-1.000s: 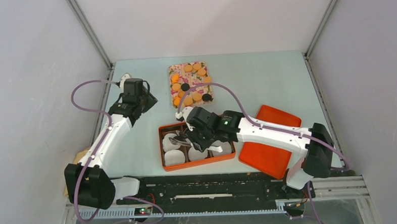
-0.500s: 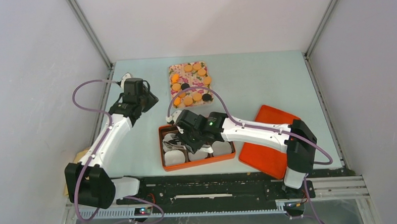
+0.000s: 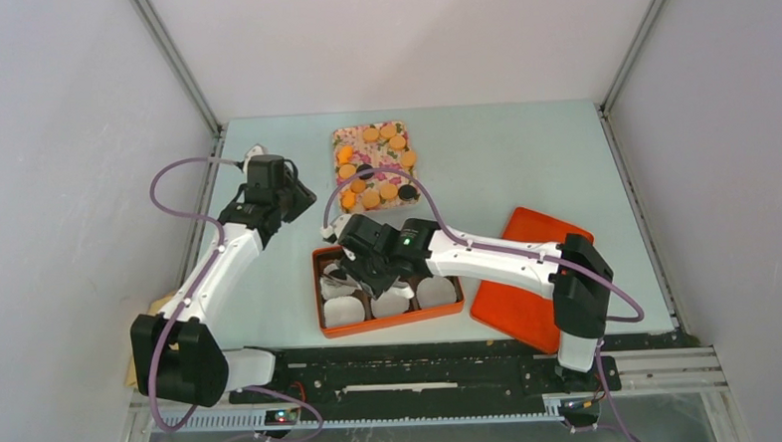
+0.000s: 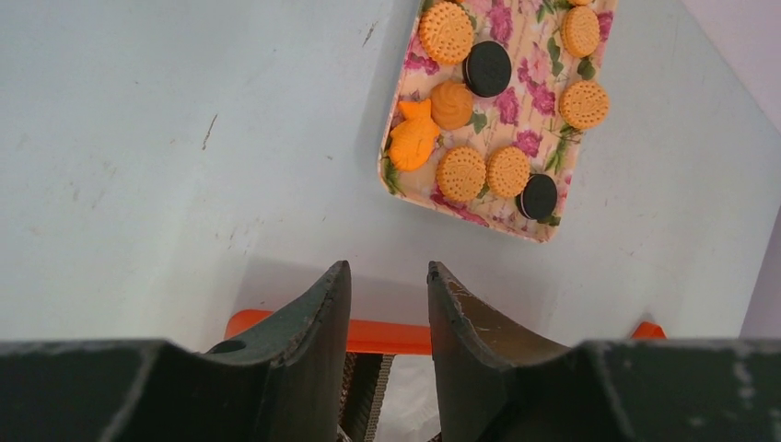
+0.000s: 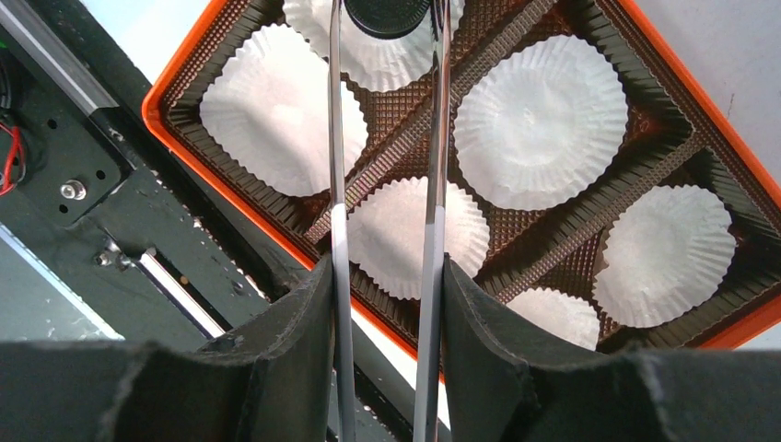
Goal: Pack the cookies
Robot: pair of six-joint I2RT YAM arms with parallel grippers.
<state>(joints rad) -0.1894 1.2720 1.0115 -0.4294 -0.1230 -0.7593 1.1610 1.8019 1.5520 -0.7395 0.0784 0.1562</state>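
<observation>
1. Right wrist view: right gripper (image 5: 387, 276) clamps tongs (image 5: 336, 184) pinching a black cookie (image 5: 387, 14) over a paper cup (image 5: 387, 64) at the orange box's (image 3: 392, 326) left end.
2. Left gripper (image 4: 389, 285), half-open, empty, hovers near the floral tray's (image 4: 516, 92) cookies (image 4: 460, 173).
3. Tilted tongs could drop it onto a divider.

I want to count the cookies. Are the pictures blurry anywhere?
Left wrist view: the cookies on the flowery tray look sharp, only the near left gripper is fuzzy. Right wrist view: the metal tongs shine, the paper cups are crisp.

Round cookies (image 4: 460, 172) lie on floral tray (image 4: 532, 46); one black cookie (image 5: 387, 11) between tongs (image 5: 337, 184).
</observation>
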